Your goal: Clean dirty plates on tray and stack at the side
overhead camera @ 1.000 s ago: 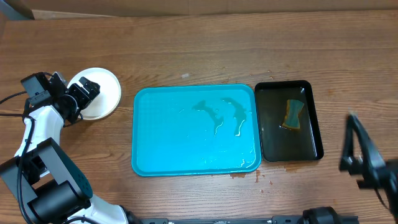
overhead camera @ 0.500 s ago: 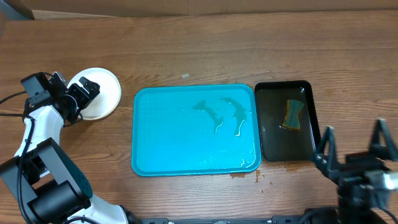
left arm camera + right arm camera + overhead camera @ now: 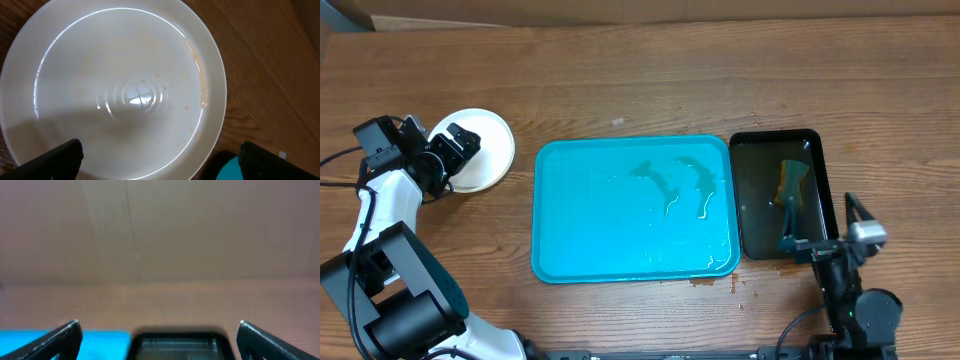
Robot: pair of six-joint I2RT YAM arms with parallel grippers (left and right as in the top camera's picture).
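The turquoise tray (image 3: 590, 240) lies in the middle of the table with only streaks of water on it. A white plate (image 3: 492, 152) sits on the table left of it; whether more plates lie under it cannot be told. It fills the left wrist view (image 3: 110, 85), with faint brown specks near its centre. My left gripper (image 3: 458, 146) hovers open over the plate's left part, empty. My right gripper (image 3: 823, 228) is open and empty, well above the table at the front right, near the black tray's front edge. The tray's corner shows in the right wrist view (image 3: 95, 339).
A narrow black tray (image 3: 760, 225) with dark water stands right of the turquoise tray; a yellow-green sponge (image 3: 790, 183) lies in it. The black tray also shows in the right wrist view (image 3: 177, 342). Small brown drips (image 3: 715, 282) mark the wood at the turquoise tray's front right corner.
My right arm has swung in from the right edge and is still moving down at the front right, behind the black tray. The left arm and plate have not moved.
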